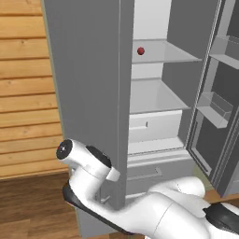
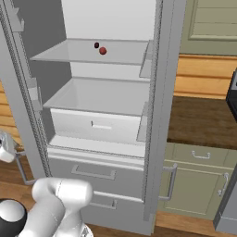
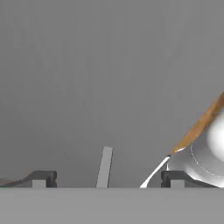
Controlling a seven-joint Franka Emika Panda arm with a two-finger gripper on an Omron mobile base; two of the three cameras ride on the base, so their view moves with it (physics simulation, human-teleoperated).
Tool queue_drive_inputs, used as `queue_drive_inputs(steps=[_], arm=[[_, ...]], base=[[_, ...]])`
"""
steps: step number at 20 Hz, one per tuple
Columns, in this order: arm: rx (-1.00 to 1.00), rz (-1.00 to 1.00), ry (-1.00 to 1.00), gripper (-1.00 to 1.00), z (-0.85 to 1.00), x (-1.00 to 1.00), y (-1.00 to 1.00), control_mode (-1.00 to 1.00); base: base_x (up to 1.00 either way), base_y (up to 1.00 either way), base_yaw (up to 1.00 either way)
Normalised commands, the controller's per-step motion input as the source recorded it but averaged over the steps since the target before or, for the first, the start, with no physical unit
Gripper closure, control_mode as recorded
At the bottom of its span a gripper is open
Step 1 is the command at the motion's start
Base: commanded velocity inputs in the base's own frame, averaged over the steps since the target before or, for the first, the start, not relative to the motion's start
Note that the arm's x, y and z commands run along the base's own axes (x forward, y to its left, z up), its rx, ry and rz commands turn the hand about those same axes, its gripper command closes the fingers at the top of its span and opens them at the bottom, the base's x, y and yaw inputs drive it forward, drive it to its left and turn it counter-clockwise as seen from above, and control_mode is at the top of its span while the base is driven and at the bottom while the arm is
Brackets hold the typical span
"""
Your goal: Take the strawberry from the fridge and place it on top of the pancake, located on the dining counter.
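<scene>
The fridge [image 1: 88,93] stands with both doors swung open, its pale shelves bare to view. A small red strawberry [image 1: 140,50] lies on the upper shelf [image 2: 102,51], with a small dark thing just behind it. My gripper [image 3: 108,178] is open, its two fingertips [image 3: 41,178] wide apart and nothing gripped. It faces a flat grey door face at close range, low by the left door. A pale handle bar [image 3: 105,166] stands between the tips, untouched. The pancake and the dining counter are out of view.
The right door [image 1: 219,107] hangs open with bins on its inside. Two closed drawers [image 2: 92,172] sit under the fridge shelves. Green cabinets [image 2: 194,185] under a dark wood wall counter [image 2: 199,120] stand to the right. A wood-plank wall [image 1: 23,93] is at the left.
</scene>
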Motion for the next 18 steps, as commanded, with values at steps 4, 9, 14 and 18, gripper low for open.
queue_drive_inputs(steps=[4, 9, 14, 18], arm=[[-0.02, -0.06, 0.05, -1.00, 0.69, -0.64, 0.02, -1.00], [0.04, -0.11, 0.00, -1.00, 0.31, -0.66, -0.21, -1.00], [0.14, -0.04, 0.00, -1.00, 0.90, -0.58, -0.42, -1.00], [0.24, 0.14, 0.00, -1.00, 0.53, -0.60, -0.56, -1.00]], base=[[0.00, 0.00, 0.00], [0.00, 0.00, 0.00], [0.00, 0.00, 0.00], [0.00, 0.00, 0.00]])
